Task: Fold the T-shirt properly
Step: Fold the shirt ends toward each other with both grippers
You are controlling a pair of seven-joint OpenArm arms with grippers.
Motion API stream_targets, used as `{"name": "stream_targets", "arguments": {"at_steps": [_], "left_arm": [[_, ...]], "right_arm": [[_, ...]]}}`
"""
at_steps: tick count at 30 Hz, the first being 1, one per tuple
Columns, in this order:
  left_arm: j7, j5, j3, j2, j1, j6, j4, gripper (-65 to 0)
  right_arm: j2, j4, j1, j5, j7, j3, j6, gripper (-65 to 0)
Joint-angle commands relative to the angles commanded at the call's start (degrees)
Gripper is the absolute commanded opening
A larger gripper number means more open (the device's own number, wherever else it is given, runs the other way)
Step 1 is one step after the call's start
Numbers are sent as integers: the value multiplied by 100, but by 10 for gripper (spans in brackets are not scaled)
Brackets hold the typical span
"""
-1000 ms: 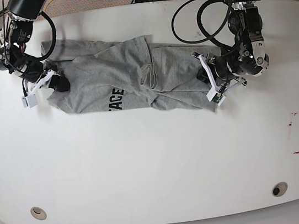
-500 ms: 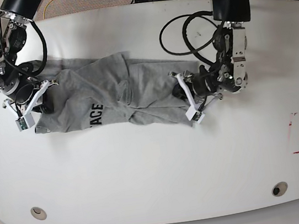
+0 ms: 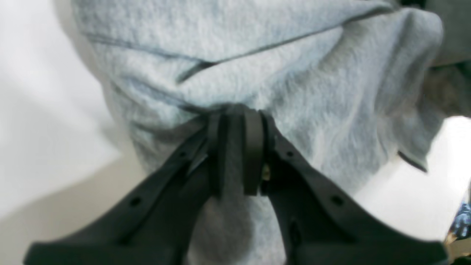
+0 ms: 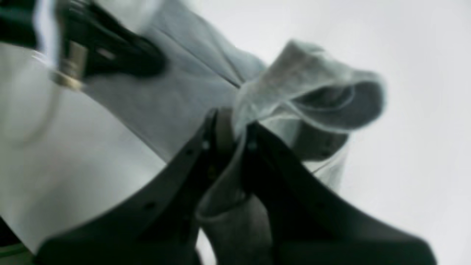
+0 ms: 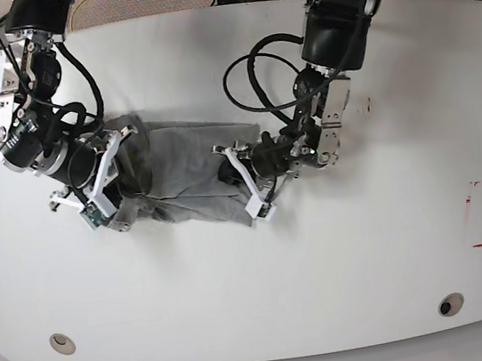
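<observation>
Grey cotton, the T-shirt (image 5: pixel 182 175) now lies bunched mid-table, far narrower than a second ago: the left gripper (image 5: pixel 255 183) and right gripper (image 5: pixel 104 195), each clamped on its fabric, have swung inward, likely gathering it for re-spreading.

Both wrist views are blurred. The crumpled heather-grey cotton T-shirt (image 5: pixel 188 172) hides its black print and neck, but leaves the left gripper's (image 5: pixel 238 174) fingers visible from above.

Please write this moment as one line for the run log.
left gripper: shut on T-shirt | right gripper: shut on T-shirt | shirt bunched
</observation>
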Motion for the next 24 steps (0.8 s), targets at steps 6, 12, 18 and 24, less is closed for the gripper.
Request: {"name": "stream_targets", "arguments": {"at_steps": [6,12,18,24], "left_arm": [[-9,-35,0,70,9,0,35,-581],[-26,-35,-18,70,35,0,35,-581],[-26,-35,-18,79,18,0,35,-581],[-26,-35,-18,79,0,0,35,-581]], "right_arm": [[-369,-149,308,-255,18,-281,35,-636],[-580,-422,580,-774,123,-589,62,-633],[-756,-712,747,-1152,413,-853,62,-631],[-791,-1081,923,-1371,431,-1222,44,-596]]}}
